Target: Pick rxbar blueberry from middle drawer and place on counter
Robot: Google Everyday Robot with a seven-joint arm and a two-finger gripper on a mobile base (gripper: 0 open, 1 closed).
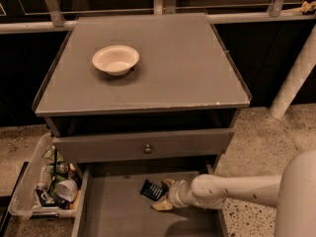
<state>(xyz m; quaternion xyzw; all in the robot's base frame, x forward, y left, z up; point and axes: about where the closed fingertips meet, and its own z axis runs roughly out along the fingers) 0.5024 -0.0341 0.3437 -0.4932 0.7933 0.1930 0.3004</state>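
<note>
The rxbar blueberry, a small dark navy bar, lies flat on the floor of the open middle drawer, near its back and a little right of centre. My gripper reaches into the drawer from the right on a white arm. Its two pale fingers are spread, one behind and one in front of the bar's right end, and they hold nothing. The counter is the grey cabinet top above.
A white bowl stands on the counter's left half. A partly open grey drawer front with a round knob overhangs the middle drawer. A clear bin of clutter sits on the floor to the left. A white post stands at the right.
</note>
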